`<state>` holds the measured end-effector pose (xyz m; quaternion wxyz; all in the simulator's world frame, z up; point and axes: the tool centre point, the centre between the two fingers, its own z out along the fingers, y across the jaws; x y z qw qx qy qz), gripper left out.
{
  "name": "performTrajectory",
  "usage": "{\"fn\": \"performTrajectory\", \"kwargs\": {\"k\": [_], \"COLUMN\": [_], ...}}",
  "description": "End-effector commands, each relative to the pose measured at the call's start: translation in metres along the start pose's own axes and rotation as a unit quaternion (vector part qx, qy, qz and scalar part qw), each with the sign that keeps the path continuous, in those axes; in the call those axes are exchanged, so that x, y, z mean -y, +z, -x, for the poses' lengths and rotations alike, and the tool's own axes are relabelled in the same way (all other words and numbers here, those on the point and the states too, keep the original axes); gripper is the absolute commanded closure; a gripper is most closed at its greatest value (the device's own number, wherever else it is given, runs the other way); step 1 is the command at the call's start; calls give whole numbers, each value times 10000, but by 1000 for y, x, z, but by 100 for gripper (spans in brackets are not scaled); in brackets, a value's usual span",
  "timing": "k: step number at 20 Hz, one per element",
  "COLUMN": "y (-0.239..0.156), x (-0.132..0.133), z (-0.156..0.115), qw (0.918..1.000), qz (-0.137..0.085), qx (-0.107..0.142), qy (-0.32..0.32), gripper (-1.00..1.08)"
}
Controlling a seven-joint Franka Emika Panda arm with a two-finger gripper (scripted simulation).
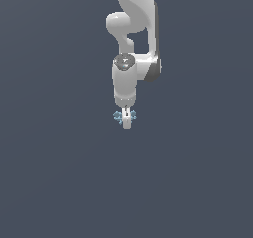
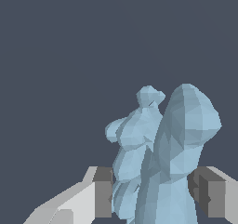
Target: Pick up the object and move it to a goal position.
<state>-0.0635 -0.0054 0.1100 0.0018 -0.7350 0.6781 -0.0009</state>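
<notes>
Grey pads [image 2: 103,193] fill the near edge of the wrist view, one on each side of the object [image 2: 162,148], with the white fingers behind them. One pad touches the pale-blue lump's flank; the other sits close against its far side, though whether it actually touches is hard to tell. Fingers look clenched on the object, gripping its lower part.

Object: knobbly, faceted, pale blue. One large rounded lobe and a smaller knobbed part rise clear of the pads.

Exterior view: gripper [image 1: 127,119] points straight down from the arm [image 1: 131,39]. Small blue bits of the object [image 1: 117,116] poke out on either side of the fingertips, so it is wider than the fingertips and mostly hidden there.

Progress, as judged: the grasp seems made. Whether the object is off the ground cannot be told; the background is a flat dark grey with no shadow or surface line. No goal marker shows in either view, so how much of the move is left is unknown. Carrying to the goal looks like the part left.

View differences: the wrist view gives the object's shape and the pad contact, and nothing of the arm. The exterior view gives the arm's pose and the vertical approach, but the object is only a few specks.
</notes>
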Motion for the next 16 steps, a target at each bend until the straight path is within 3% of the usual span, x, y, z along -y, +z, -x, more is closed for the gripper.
{"fn": "performTrajectory", "kwargs": {"k": [1,9,16], "y": [-21,-70,-84], "x": [-2,-5,-5], "z": [-6,-20,-24], "qw": [10000,10000,10000], "qz": [3,15,20], "qx": [-1,-7,-9], "qy": [2,-1,-6], "gripper": [108,108,108]}}
